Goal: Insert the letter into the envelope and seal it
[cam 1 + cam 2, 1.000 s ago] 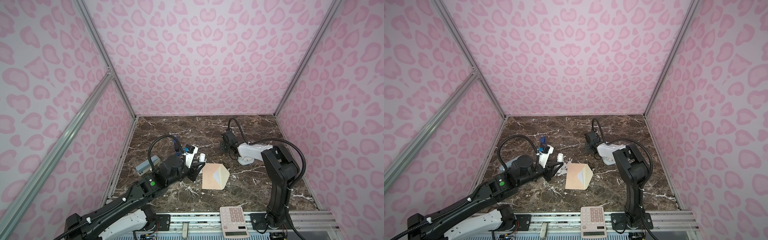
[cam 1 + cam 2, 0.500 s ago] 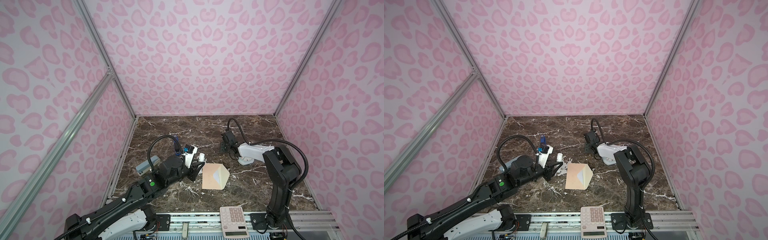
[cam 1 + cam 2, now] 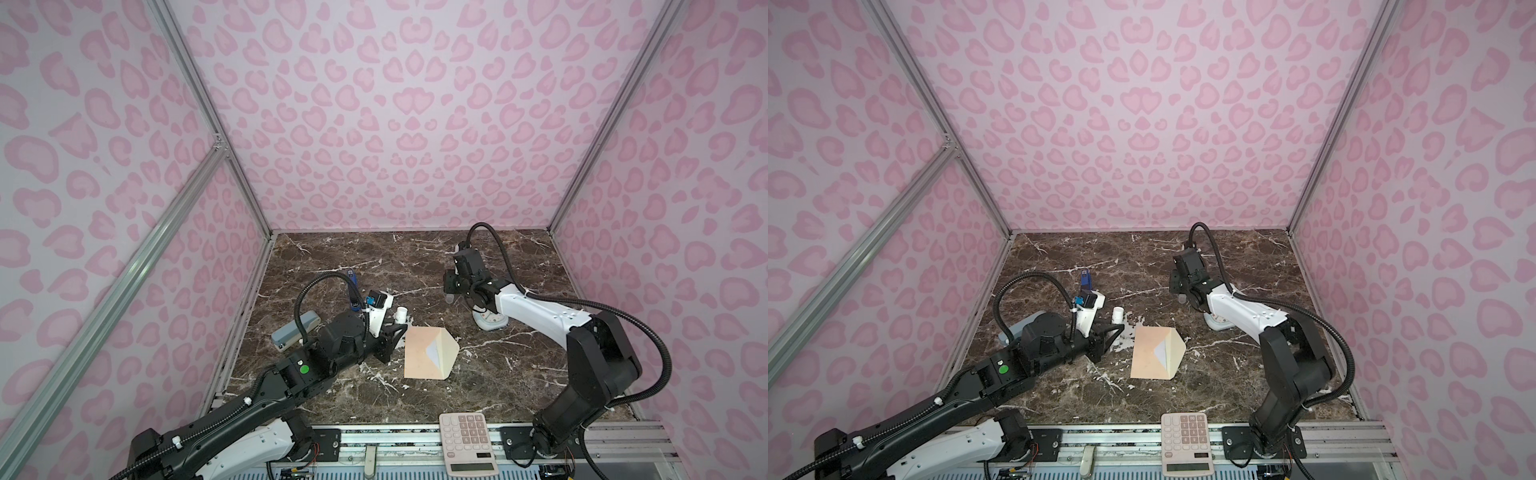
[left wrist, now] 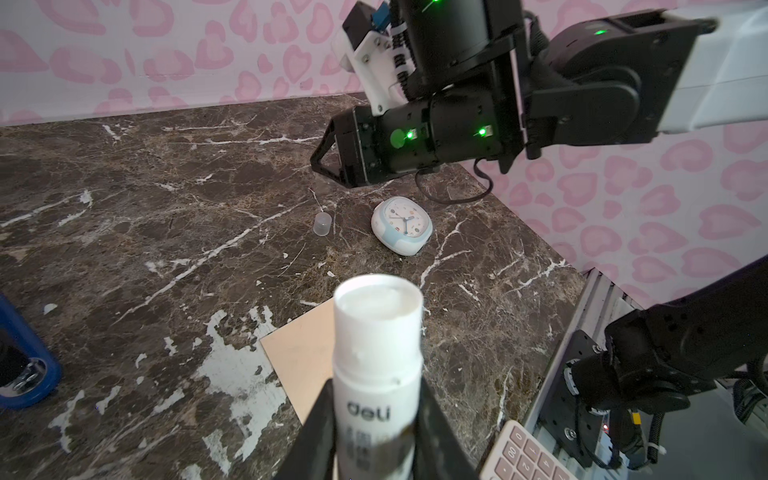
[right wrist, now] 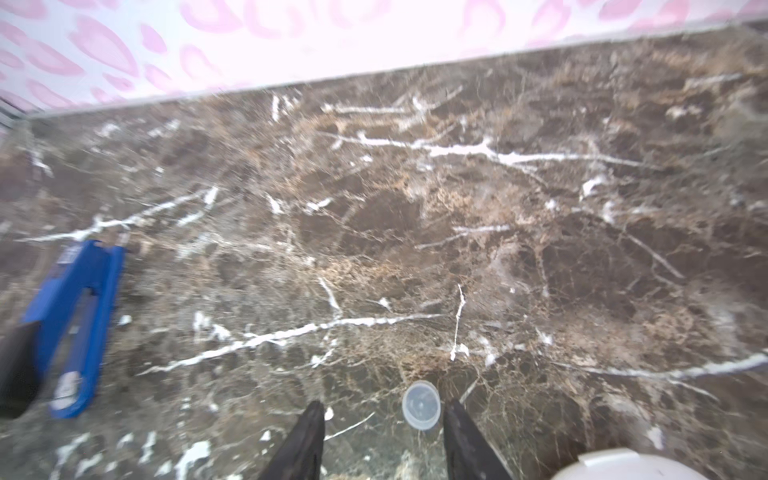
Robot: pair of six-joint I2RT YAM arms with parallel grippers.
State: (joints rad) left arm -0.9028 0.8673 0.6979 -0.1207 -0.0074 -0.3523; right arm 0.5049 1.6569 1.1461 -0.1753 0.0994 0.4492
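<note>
Your left gripper [image 4: 374, 401] held the glue stick [image 4: 376, 328] tight. Your right gripper [image 5: 382, 422] was open, over the little cap [image 5: 421, 404], far right. The envelope [image 3: 417, 359] lay in the middle, with the letter [image 3: 433, 353] peeking out.

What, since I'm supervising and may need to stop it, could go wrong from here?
1. The uncapped glue stick in the left gripper is beside the envelope's closed edge, with the flap on the far side; reaching across could smear the envelope's face.
2. A white patch of the letter shows at the opening; glue might catch it.
3. The cap stands loose, well below the right gripper's open jaws; a finger could knock it over.
</note>
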